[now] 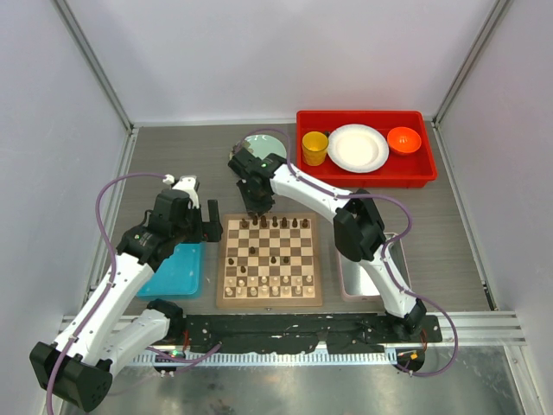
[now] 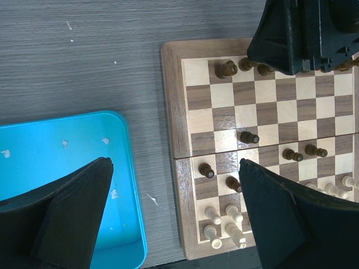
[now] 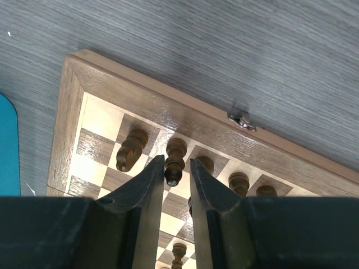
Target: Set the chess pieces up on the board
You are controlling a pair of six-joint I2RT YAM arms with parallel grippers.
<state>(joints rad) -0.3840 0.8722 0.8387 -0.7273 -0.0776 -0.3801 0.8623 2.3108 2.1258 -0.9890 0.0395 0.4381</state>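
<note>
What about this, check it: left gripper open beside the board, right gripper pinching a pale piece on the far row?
Wrong colour: the right gripper is part open at a dark piece, not pinching a pale one, as the right wrist view shows. The left gripper is open beside the board, and the far row is correct.

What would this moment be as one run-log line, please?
right gripper: part open at dark piece, far row of board | left gripper: open, above gap between tray and board
</note>
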